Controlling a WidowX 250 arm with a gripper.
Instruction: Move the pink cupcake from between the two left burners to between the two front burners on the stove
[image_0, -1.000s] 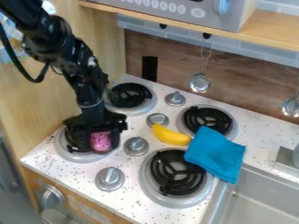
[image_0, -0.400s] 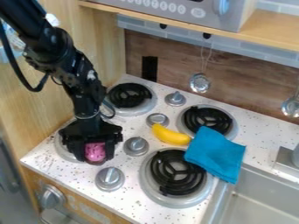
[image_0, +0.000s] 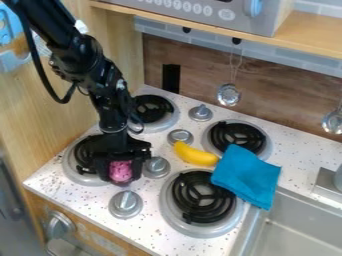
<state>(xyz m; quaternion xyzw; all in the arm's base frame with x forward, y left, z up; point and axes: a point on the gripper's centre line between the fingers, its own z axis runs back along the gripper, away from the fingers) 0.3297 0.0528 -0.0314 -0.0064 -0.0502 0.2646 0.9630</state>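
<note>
- The black gripper (image_0: 121, 175) has a pink object (image_0: 120, 170) held between its fingers, by the stove knob (image_0: 156, 167) near the wooden wall (image_0: 40, 120)
- A yellow banana (image_0: 195, 154) lies between the burners, its end beside the folded blue cloth (image_0: 245, 176)

Bright, soft, fairly even light covers the speckled white stovetop (image_0: 153, 225) across the center. Small glints mark the metal knobs (image_0: 125, 202) and the shiny hanging ladle (image_0: 228, 95) at upper right. The glossy black robot arm (image_0: 80, 52), upper left, catches pale highlights; the lower left corner is dimmer.
</note>
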